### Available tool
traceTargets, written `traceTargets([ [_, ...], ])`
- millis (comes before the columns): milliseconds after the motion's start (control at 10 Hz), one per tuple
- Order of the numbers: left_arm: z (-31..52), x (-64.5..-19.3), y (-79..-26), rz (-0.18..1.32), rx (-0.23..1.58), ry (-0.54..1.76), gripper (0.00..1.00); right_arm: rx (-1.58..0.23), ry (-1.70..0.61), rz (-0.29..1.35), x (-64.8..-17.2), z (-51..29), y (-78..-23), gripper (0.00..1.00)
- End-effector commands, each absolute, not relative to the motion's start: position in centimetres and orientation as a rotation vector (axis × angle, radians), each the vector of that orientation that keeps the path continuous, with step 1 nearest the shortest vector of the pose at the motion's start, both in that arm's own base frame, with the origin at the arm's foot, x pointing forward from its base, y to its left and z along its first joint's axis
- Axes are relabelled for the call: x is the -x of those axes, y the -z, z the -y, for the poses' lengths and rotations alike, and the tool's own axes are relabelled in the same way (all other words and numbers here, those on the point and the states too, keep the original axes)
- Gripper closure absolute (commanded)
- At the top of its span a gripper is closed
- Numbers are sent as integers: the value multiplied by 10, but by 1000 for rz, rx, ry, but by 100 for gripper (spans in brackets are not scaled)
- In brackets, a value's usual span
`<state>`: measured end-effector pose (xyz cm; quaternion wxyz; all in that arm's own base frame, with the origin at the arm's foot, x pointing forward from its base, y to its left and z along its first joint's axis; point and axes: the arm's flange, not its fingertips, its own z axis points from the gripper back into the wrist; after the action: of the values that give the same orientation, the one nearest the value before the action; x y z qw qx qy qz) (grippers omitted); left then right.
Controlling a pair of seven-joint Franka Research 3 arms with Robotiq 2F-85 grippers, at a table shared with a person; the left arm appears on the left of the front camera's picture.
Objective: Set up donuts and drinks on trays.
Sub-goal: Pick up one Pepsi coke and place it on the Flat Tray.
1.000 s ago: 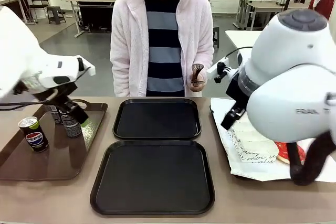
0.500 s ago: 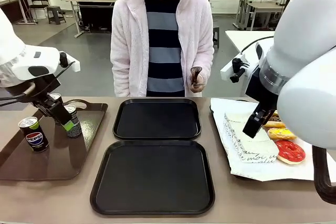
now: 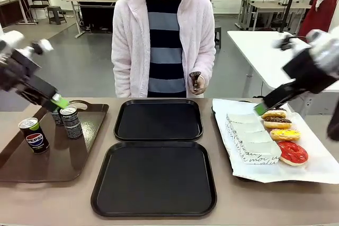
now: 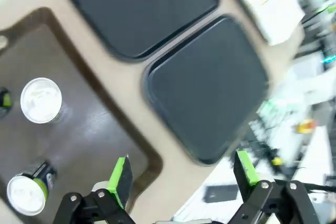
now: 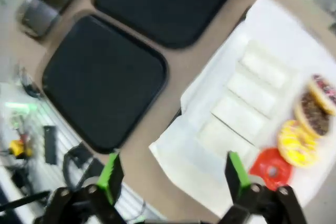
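Your left gripper [image 3: 57,101] has lifted off the cans [image 3: 70,121] and your right gripper [image 3: 259,108] has swung back from the donuts [image 3: 285,134], both with fingers spread and empty. The cans stand on the brown tray [image 3: 47,162] and the donuts lie on the white paper [image 3: 249,169], so the black trays [image 3: 154,177] remain unfilled.

Black trays [image 3: 153,178]. A red donut [image 3: 292,152] and a yellow donut [image 3: 285,134]. The Pepsi can [image 3: 34,135] has red, white and blue.

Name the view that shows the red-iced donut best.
Front view: the red-iced donut lies sharp and whole on the white paper. The right wrist view shows it too, but blurred.
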<state>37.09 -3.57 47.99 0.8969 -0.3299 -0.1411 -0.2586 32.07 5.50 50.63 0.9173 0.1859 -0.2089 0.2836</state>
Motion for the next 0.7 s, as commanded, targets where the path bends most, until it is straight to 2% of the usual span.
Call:
traceTargets([
  [0, -6, -379, -486, 219, 1325, 242, 0, -1006, -231, 499, -304, 15, -503, 0],
  [200, -57, -367, -493, 238, 1424, 179, 0, -1147, -93, 517, -289, 83, -501, 0],
  [600, -142, -342, -489, 329, 1380, 60, 0, -1188, 99, 552, -228, 192, -504, 0],
])
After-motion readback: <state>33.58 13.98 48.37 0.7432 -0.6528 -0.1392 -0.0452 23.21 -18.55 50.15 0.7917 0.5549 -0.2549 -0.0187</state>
